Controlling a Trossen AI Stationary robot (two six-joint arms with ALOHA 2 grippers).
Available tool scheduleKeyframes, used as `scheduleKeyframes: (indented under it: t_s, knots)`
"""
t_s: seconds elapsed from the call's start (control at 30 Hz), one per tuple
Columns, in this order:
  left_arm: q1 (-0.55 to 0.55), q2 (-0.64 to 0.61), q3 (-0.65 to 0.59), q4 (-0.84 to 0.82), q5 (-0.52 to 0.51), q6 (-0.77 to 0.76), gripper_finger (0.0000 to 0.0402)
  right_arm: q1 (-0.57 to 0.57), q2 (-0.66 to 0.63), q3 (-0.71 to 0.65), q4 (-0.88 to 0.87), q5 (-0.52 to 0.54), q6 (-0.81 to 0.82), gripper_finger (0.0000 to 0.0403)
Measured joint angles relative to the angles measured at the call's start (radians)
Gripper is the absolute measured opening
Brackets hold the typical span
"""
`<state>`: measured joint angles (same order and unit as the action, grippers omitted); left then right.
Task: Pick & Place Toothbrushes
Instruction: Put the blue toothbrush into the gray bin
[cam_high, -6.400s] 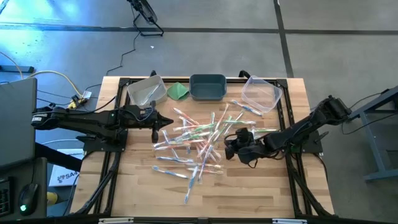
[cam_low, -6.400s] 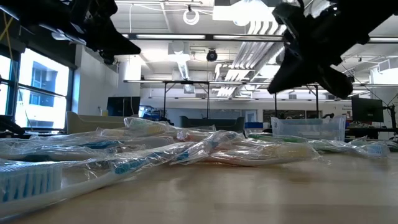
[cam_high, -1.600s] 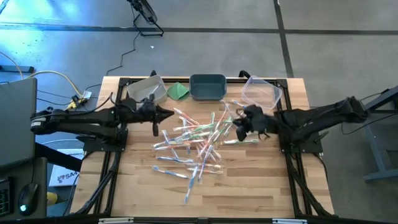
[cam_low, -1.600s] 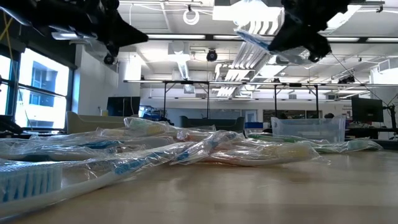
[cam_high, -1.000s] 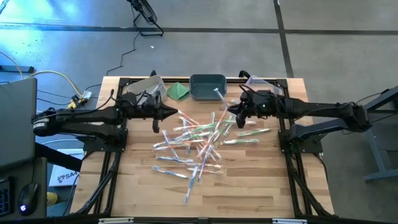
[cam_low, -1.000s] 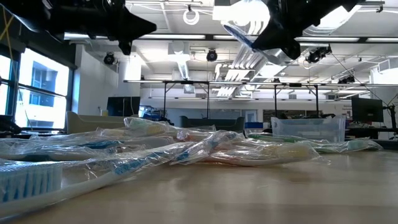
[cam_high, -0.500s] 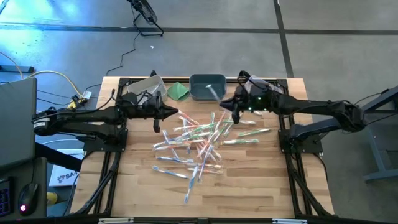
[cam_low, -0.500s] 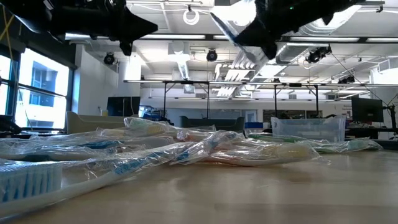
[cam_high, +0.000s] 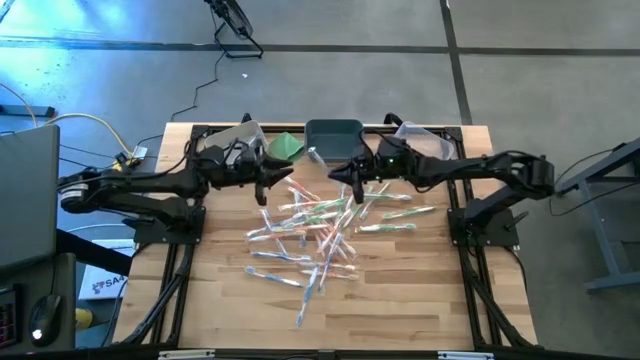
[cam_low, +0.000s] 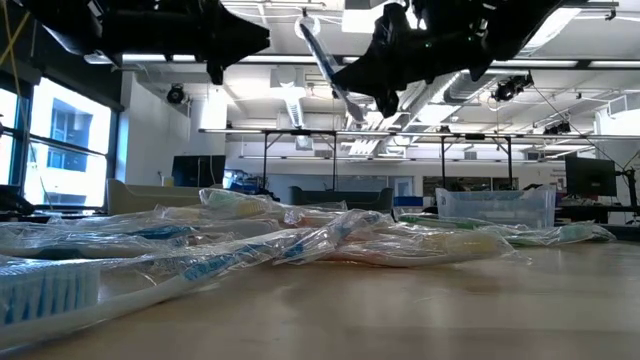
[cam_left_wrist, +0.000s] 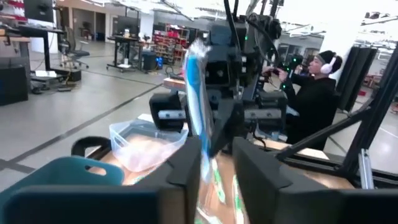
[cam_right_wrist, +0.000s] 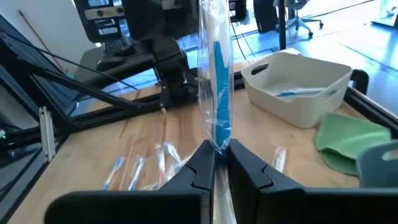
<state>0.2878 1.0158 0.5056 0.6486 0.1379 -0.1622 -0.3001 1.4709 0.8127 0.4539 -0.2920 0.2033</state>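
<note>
The right tool pinches a wrapped blue toothbrush by its lower end, holding it upright in the air; in the high view it sits just above the centre of the frame, in front of the dark teal bin. The brush tip pokes toward the upper left.

The left tool faces it from the left, close by, its fingers spread, with the brush's wrapper showing in the gap between them.

Below both tools, in the middle of the frame, the pile of toothbrushes lies scattered on the bench.

Along the upper edge of the bench stand a white bin at left holding a blue brush, a green cloth beside it, then the teal bin, and a clear bin at right.

A person sits beyond the bench in the left wrist view.
</note>
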Motion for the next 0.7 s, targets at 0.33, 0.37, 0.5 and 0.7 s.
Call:
scheduleKeyframes:
  t_s: [0.33,0.37,0.5,0.7]
  knots:
    - [0.0,0.132,0.108,-0.002,-0.002,0.0,0.015,0.033,0.025,0.0,0.053,-0.001,-0.025,0.0017]
    - [0.0,0.144,0.119,0.0,-0.002,0.0,0.015,0.033,0.025,0.0,0.053,-0.001,-0.025,0.0017]
    - [0.0,0.185,0.152,-0.001,0.01,0.0,0.015,0.032,0.025,0.0,0.055,0.0,-0.024,0.0017]
    - [0.0,0.218,0.185,0.002,0.04,0.0,0.015,0.032,0.025,0.0,0.053,0.0,-0.024,0.0017]
